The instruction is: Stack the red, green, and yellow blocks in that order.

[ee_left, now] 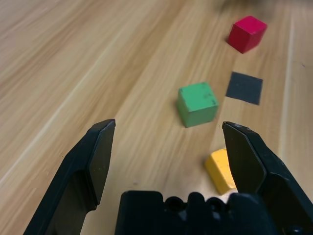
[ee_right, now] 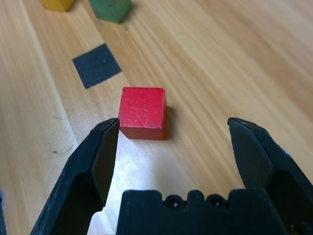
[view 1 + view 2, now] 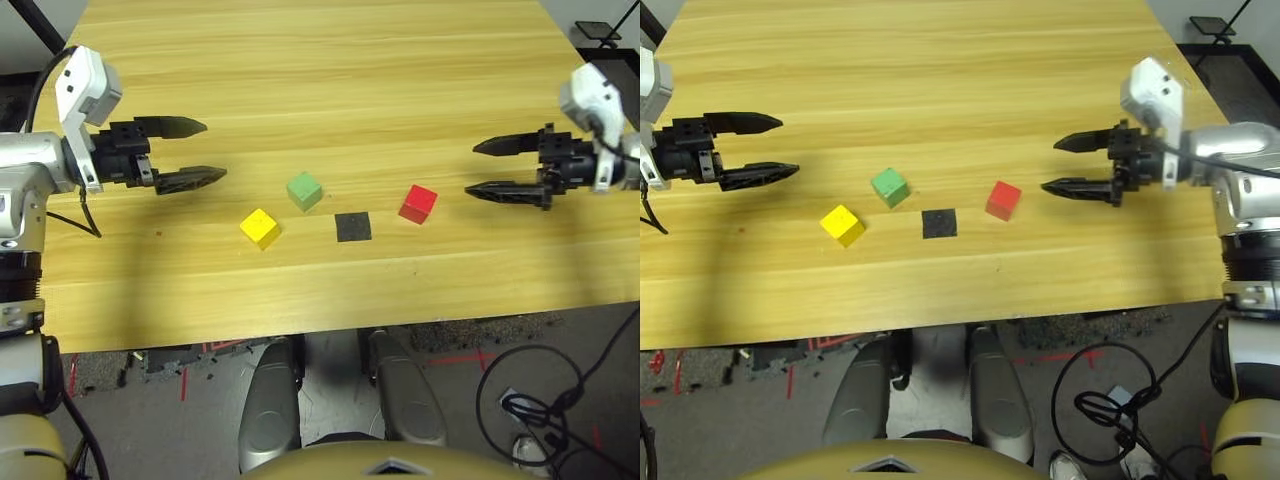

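Observation:
Three small cubes lie apart near the middle of the table. The yellow block (image 3: pixel 260 228) is leftmost, the green block (image 3: pixel 304 191) sits just behind and right of it, and the red block (image 3: pixel 418 204) lies further right. My left gripper (image 3: pixel 206 152) hovers open to the left of the yellow and green blocks, holding nothing. To the right of the red block my right gripper (image 3: pixel 478 168) also stands open and empty, its fingers pointing at that cube (image 2: pixel 143 113). In the left wrist view the green block (image 1: pixel 197 104) lies ahead between the fingers.
A flat black square patch (image 3: pixel 352 226) is stuck to the wooden table (image 3: pixel 320 80) between the green and red blocks. The table's front edge runs close below the blocks. Cables lie on the floor at the lower right.

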Robot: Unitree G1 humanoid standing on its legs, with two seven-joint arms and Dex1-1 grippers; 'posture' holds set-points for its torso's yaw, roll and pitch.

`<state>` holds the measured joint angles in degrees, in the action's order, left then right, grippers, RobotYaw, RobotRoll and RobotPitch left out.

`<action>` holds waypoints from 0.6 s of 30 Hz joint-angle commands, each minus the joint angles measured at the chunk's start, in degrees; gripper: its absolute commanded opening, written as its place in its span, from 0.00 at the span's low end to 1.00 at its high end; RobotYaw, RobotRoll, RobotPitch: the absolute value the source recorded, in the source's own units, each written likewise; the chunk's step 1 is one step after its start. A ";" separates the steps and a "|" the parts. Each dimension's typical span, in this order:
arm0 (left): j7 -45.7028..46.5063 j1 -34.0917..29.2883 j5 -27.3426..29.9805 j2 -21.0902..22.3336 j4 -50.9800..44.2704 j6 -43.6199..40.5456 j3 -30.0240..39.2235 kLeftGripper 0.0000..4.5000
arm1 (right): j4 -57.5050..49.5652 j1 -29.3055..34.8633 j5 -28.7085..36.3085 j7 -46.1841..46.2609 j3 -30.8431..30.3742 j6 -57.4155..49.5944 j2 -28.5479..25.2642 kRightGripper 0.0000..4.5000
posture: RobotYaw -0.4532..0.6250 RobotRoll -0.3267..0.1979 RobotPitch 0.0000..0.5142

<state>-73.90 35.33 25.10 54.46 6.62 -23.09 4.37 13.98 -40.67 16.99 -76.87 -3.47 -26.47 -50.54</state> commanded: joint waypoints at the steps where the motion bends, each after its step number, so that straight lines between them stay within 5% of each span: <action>1: 1.04 -1.02 0.26 -0.46 -2.94 -3.31 -1.04 0.99 | -3.05 0.89 -0.90 -0.14 -2.30 -1.86 0.16 1.00 | 0.55 0.54 0.48; 18: 0.93 -2.75 2.81 0.62 -10.31 -6.95 0.36 0.99 | -0.74 -0.88 -5.79 0.75 -8.10 2.27 5.43 1.00 | 0.60 0.57 0.50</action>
<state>-72.20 33.42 27.30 53.87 -2.59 -29.21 3.76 12.37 -41.58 12.28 -76.06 -10.70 -25.45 -45.29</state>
